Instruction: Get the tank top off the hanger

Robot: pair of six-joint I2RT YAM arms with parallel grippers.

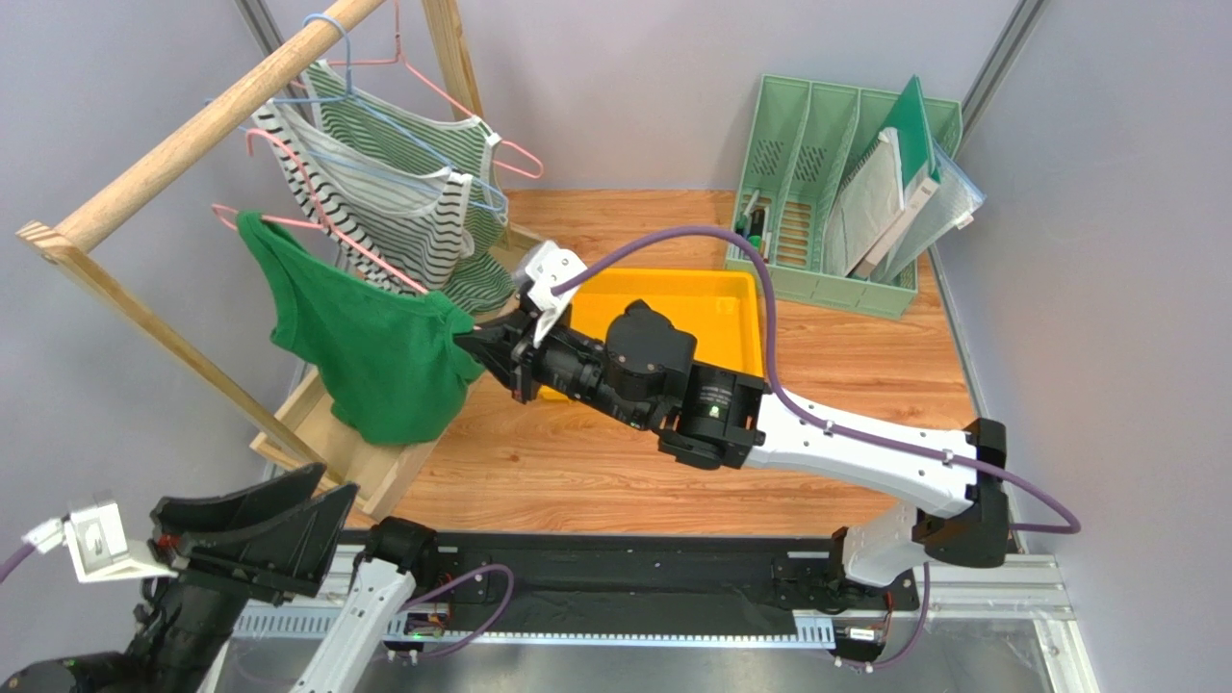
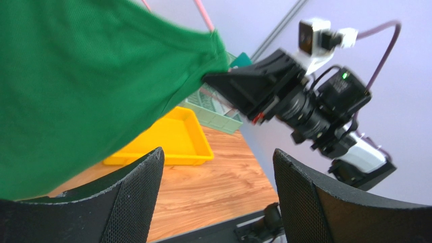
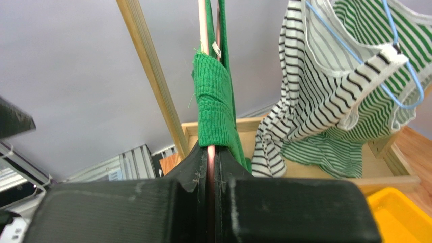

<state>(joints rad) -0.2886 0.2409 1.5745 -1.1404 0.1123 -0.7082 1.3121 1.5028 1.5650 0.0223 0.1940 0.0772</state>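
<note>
We count three tops on one wooden rack (image 1: pixel 174 145) at 10 o'clock in the top view: one green tank top (image 1: pixel 369 340), one black-striped top (image 1: pixel 369 191) and one green-striped top (image 1: pixel 470 275). Our right claw (image 1: pixel 485 351) is pinched tight on the tank top's pink hanger (image 3: pixel 203 25), at the garment's 3 o'clock corner, with the ribbed strap (image 3: pixel 213 101) just above the fingers (image 3: pixel 192 167). Our left claw (image 2: pixel 218 187) gapes wide at 7 o'clock, below the tank top, holding nothing. One yellow tray (image 1: pixel 694 311) sits at 12 and one green organiser (image 1: pixel 810 159) at 1. The table (image 1: pixel 579 448) is wood-grained and the walls (image 1: pixel 651 72) are plain grey.
</note>
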